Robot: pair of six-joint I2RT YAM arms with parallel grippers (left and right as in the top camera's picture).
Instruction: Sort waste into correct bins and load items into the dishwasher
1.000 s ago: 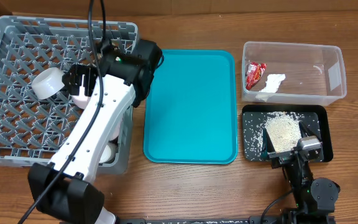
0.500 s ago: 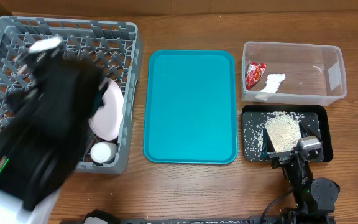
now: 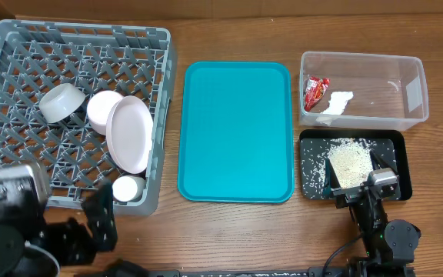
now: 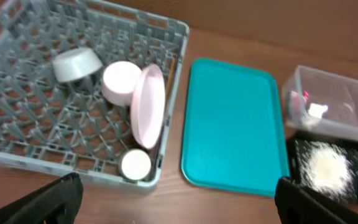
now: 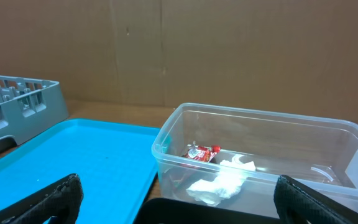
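Left arm point(image 3: 21, 231) withdrawn from rack point(image 3: 75, 31); plate point(image 3: 129, 135) left standing inside, ahead of left jaws. Left and right jaws wide apart, empty. Sorting and loading appear complete.

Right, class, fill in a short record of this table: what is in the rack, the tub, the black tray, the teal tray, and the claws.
rack: tilted plate, grey bowl, white bowl, cup
clear tub: red wrapper, white tissue
black tray: rice scraps
teal tray: nothing on it
left claw: open, empty
right claw: open, empty
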